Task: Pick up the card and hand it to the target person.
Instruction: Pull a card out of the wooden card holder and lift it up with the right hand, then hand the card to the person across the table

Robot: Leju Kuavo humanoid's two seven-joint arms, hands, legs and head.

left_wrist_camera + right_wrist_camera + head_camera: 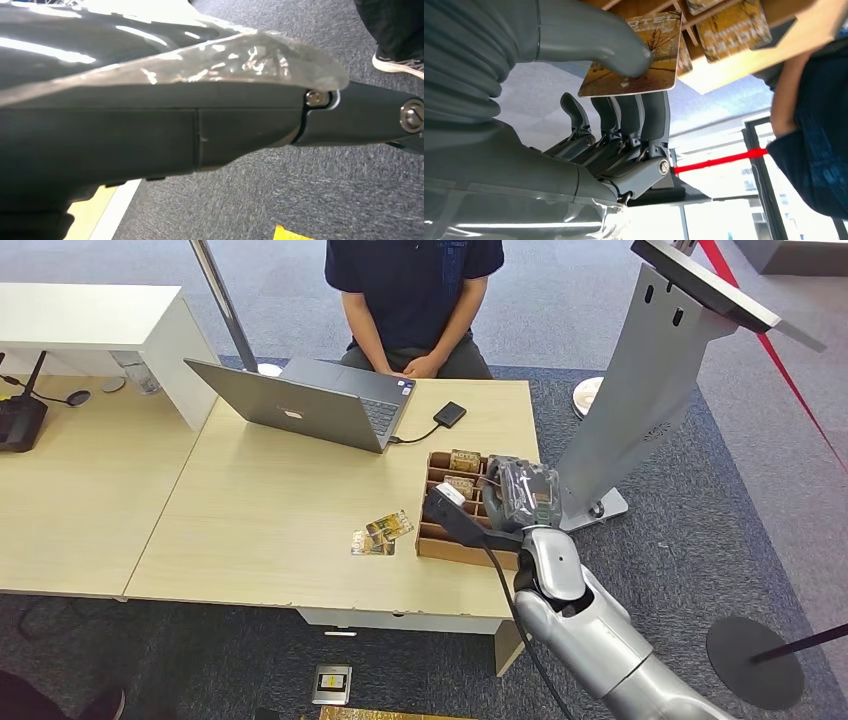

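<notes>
Head view: big pale wooden table (270,500), with a person (415,300) in a dark shirt sitting at the far side, hands together. Tall grey stand (640,410) just past the table's right end. Open grey laptop (320,400) near the person, cabled to a small black box (450,414). Brown cardboard card box (440,540) with slots at the table's right edge, more cards standing in it. Two loose cards (381,533) lying flat on the table beside the box.

Right hand (520,490) over the card box, on the silver right arm (590,630). Right wrist view, closer: thumb (624,55) pressing on one side of the hotel card (634,57), dark fingers (644,115) on the other side. So a pinch on the card, with the card at the slots of the box, not yet far from it. Thumb well across the card's face, from the look of it.

Left hand: dark robot parts and grey carpet up close in the left wrist view, no fingers plain to see, so cannot tell whether open or closed.

What could go wrong, as a guess: a thin, smooth card could slip out of the pinch if moved fast. Could also catch on a box wall or on the next card and tip the box. A long reach to the person too, with the laptop near the path, so a bump or a drop on the way.
</notes>
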